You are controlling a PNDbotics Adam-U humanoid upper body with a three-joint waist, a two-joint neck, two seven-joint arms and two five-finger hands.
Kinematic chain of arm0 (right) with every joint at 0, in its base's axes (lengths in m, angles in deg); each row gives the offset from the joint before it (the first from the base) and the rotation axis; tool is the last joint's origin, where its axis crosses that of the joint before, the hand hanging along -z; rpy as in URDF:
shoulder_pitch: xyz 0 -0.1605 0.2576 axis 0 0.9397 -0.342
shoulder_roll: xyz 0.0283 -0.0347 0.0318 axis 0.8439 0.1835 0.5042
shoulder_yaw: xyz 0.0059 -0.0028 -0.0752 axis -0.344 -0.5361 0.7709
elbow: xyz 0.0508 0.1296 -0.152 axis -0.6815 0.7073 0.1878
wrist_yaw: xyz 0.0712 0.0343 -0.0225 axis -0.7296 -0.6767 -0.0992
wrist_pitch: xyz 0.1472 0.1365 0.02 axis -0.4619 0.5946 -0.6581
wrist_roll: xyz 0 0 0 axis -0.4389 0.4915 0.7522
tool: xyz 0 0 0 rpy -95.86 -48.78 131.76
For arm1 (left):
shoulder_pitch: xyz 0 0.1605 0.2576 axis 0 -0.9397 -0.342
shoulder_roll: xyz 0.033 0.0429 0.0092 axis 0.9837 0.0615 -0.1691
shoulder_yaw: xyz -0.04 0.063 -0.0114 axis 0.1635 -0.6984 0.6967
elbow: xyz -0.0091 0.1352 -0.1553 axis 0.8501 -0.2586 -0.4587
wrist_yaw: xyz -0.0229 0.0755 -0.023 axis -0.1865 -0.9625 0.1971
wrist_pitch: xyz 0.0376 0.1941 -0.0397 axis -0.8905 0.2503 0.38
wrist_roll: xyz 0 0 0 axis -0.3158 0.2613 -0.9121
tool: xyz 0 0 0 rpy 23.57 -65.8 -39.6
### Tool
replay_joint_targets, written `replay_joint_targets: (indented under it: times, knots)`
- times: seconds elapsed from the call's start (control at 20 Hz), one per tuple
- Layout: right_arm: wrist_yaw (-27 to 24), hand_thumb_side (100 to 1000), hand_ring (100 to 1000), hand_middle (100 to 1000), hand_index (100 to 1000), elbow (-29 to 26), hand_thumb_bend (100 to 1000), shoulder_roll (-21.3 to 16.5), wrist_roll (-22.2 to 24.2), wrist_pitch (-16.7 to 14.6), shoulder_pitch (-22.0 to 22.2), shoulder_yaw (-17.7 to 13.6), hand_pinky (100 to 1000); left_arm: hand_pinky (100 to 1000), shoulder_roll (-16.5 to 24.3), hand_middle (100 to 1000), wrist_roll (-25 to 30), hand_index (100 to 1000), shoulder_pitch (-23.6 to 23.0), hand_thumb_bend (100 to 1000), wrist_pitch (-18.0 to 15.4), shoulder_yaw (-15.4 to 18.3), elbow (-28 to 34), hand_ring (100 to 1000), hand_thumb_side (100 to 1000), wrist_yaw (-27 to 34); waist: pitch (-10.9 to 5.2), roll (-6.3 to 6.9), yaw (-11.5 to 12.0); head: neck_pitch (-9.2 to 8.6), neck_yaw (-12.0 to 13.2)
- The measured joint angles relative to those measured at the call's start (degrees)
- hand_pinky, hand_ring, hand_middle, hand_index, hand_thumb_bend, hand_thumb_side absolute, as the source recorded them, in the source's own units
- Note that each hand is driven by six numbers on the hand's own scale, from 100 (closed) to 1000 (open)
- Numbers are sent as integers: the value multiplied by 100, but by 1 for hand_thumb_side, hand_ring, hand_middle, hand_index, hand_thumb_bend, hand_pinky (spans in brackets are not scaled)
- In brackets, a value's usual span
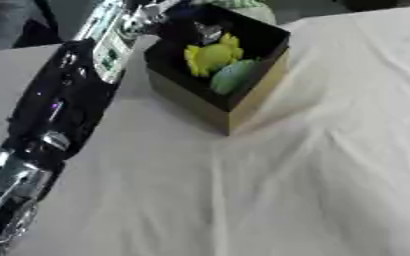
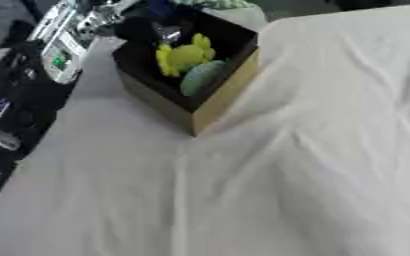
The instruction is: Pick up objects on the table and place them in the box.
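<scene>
Inside, the cardboard box [image 1: 243, 107] holds a yellow lumpy toy [image 1: 213, 55]; left hand's [image 1: 191, 27] fingers unreadable.

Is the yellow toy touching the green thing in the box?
Touching: in the left eye view the yellow toy overlaps the green thing with no gap, inside the box.

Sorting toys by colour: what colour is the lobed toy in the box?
Yellow. The toy lies in the box, clearest in the left eye view.

Left arm [image 1: 60, 110] stretches from the worktop's near-left corner toward its far edge, black with silver joints. Left hand [image 1: 195, 27] blurred; grasp unreadable. Right arm unseen.
</scene>
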Motion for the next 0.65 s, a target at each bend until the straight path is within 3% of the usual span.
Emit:
replay_joint_targets:
  times: [0.2,0.4,0.5,0.65]
  knots:
    - [4,315,772,614,782,-31,100,-48,-4,-11,18,21,834,697,601,766,-369,798,-873,100,457,181,1746,793,611,1338,-21,-1,116,56,-154]
    - [18,326,775,618,784,-34,100,-106,40,-54,18,80,833,685,1098,761,-1351,793,-1960,100,1070,614,3399,785,686,2643,-24,-17,209,62,-244]
    - [25,334,778,621,786,-34,100,-120,72,-85,17,122,833,683,1225,760,-1945,795,-2434,100,1094,839,3811,784,711,3072,-25,-33,254,64,-284]
    - [48,355,782,625,789,-33,100,-149,134,-148,14,185,833,678,1265,753,-2682,790,-3088,100,842,1133,4027,779,735,3410,-43,-71,301,112,-348]
